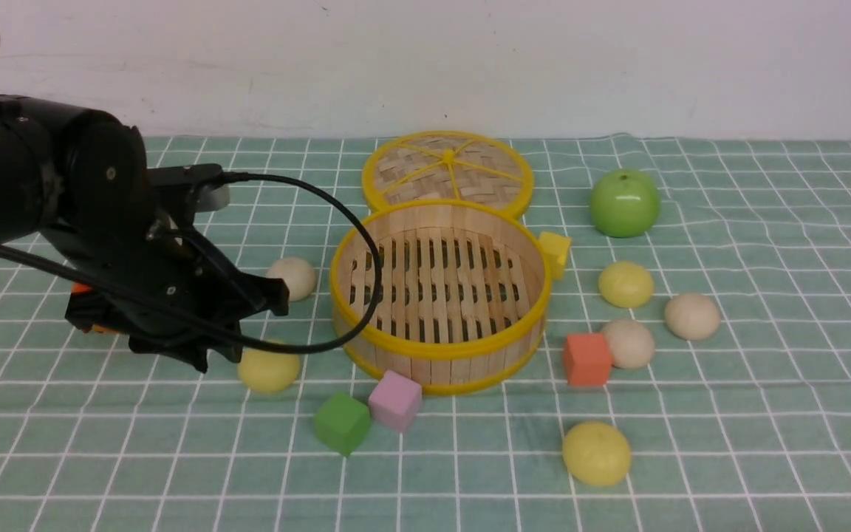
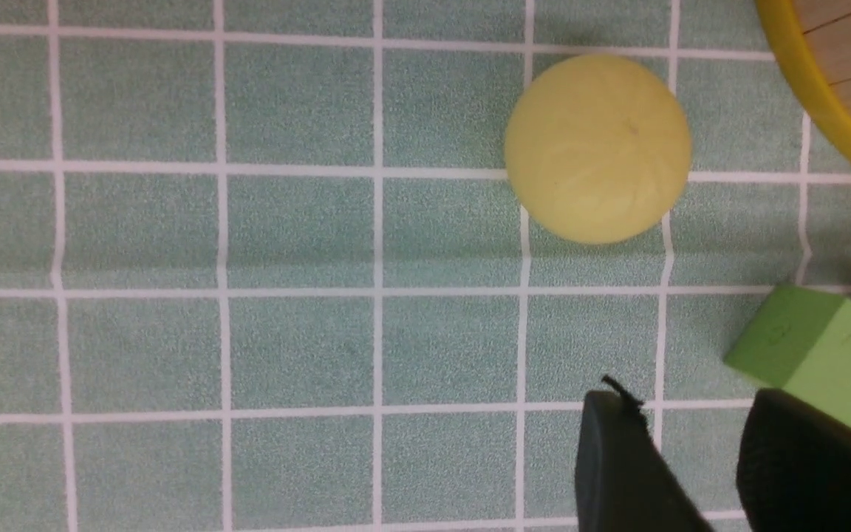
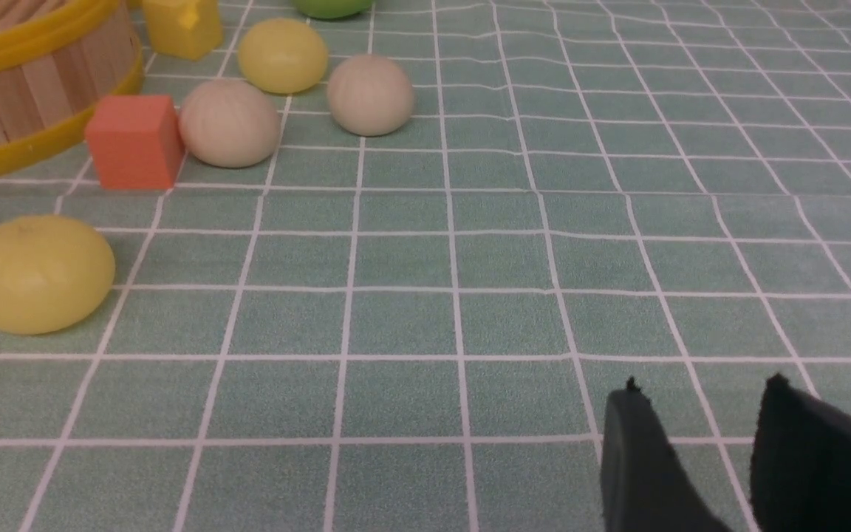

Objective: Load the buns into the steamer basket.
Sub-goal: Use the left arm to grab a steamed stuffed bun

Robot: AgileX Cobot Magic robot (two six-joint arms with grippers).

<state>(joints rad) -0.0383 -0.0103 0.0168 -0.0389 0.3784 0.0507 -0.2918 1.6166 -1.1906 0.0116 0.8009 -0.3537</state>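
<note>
The steamer basket (image 1: 440,353) stands at the centre of the cloth with nothing in it. To its left lie a cream bun (image 1: 292,277) and a pale yellow bun (image 1: 269,369). Right of it are a yellow bun (image 1: 626,284), two cream buns (image 1: 692,316) (image 1: 629,343) and, nearer the front, another yellow bun (image 1: 596,453). My left gripper (image 2: 691,403) hangs open and empty above the cloth, apart from the yellow bun (image 2: 597,148). My right gripper (image 3: 702,391) is open and empty over bare cloth, well away from the buns (image 3: 35,273). It is out of the front view.
The woven lid (image 1: 448,171) lies behind the basket. A green apple (image 1: 624,202) sits at the back right. A yellow cube (image 1: 555,251) touches the basket's right side. An orange cube (image 1: 586,359) rests against a cream bun. Green (image 1: 342,423) and pink (image 1: 394,400) cubes sit in front.
</note>
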